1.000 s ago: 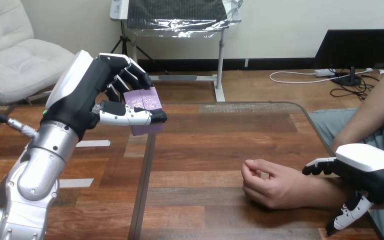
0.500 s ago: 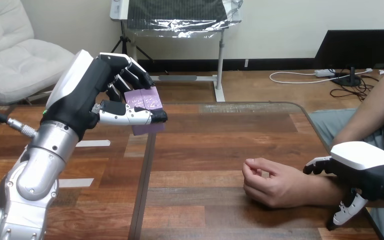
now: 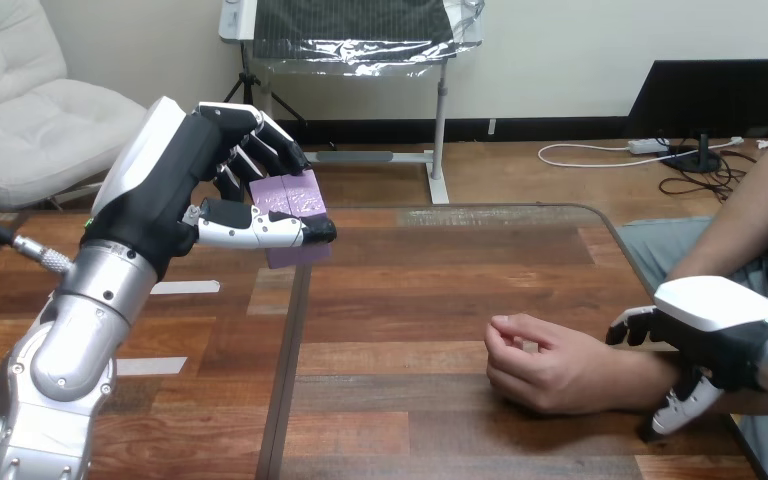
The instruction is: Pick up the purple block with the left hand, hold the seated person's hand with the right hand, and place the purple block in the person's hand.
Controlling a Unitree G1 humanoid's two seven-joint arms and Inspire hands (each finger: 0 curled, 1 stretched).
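Observation:
My left hand (image 3: pixel 172 190) is raised above the table's left part, shut on the purple block (image 3: pixel 296 203), with fingers behind the block and the thumb across its front. The person's hand (image 3: pixel 540 366) rests on the table at the lower right, loosely curled with the knuckles up. My right hand (image 3: pixel 717 318) sits over the person's forearm just behind the wrist. Its fingers (image 3: pixel 628 327) reach over the far side and its thumb (image 3: pixel 676 408) hangs on the near side, spread apart and not closed round the arm.
The wooden table (image 3: pixel 410 290) has a dark seam running front to back under the block. Two strips of white tape (image 3: pixel 186 288) lie on the table at the left. The person's arm comes in from the right edge.
My right hand has slid left and a little up along the person's forearm toward the wrist. The left hand with the purple block has stayed almost still, as has the person's hand.

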